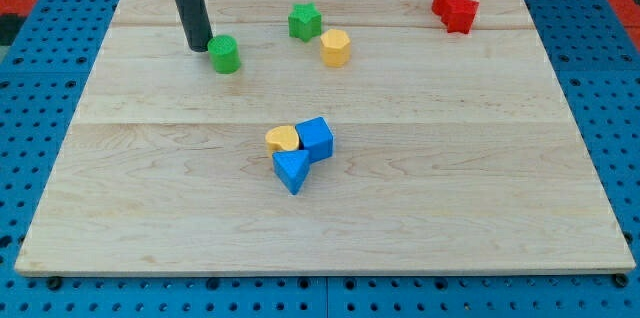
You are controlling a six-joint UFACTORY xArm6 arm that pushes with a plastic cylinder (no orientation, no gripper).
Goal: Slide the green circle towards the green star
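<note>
Your tool is a bare rod, holding nothing; my tip point(199, 48) touches the green circle's point(224, 55) left side. The green star point(305, 22) lies up-right. Push straight right and you'll pass below it, nudging the yellow block point(335, 47).

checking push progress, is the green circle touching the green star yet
No, the green circle sits apart from the green star, with bare board between them and my tip at the circle's left.

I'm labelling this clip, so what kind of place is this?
Most likely a robotics lab bench: a wooden board lies on a blue perforated base, with small coloured blocks such as the green circle and green star, and my tip beside the circle.
</note>
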